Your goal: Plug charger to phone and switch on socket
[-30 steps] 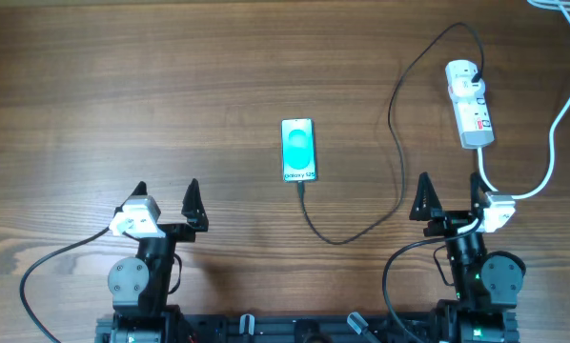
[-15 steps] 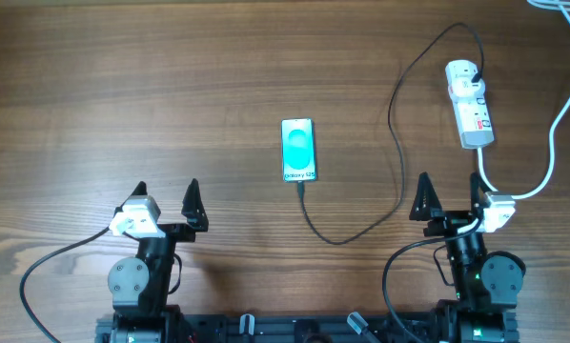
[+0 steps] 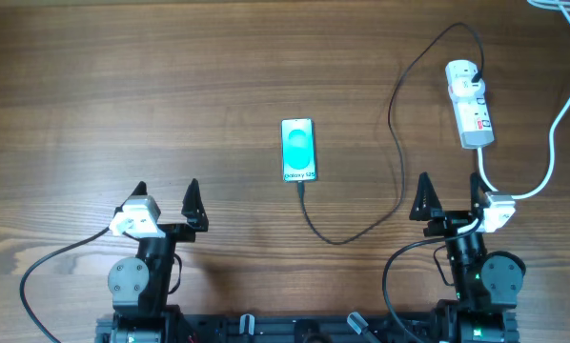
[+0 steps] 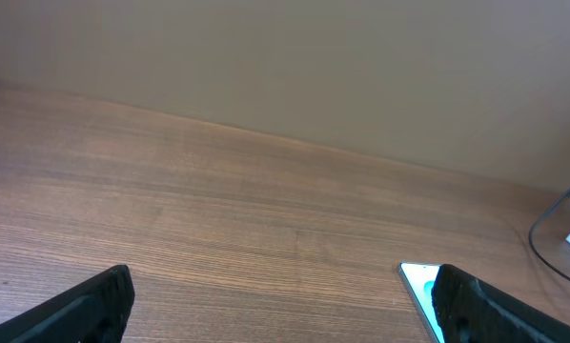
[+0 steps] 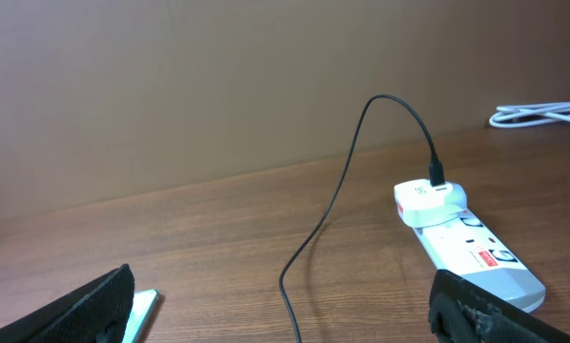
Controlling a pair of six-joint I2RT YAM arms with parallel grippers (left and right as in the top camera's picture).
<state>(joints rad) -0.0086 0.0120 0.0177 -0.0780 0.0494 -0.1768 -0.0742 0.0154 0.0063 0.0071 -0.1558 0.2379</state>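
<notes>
Phone [image 3: 298, 150] lies central on the tabletop [image 3: 123, 76], cyan screen up, "Galaxy S25" readable at its 6 o'clock end, where the charger [image 3: 396, 143] tip meets it. Socket [image 3: 469, 105] sits at 2 o'clock, its red markings illegible. Left end effector [image 3: 166, 188] at 7 o'clock and right end effector [image 3: 449, 181] at 5 both gape empty.

This looks like a robotics lab bench, not a home. The left arm [image 3: 142, 276] at seven o'clock and the right arm [image 3: 476, 272] at five o'clock stand on a black frame [image 3: 295, 329] at the near edge of a wood-grain table [image 3: 123, 76]. A plain tan wall [image 4: 285, 57] stands behind. At two o'clock a socket [image 3: 469, 105] trails its white lead [image 3: 552, 143] off the table.
</notes>
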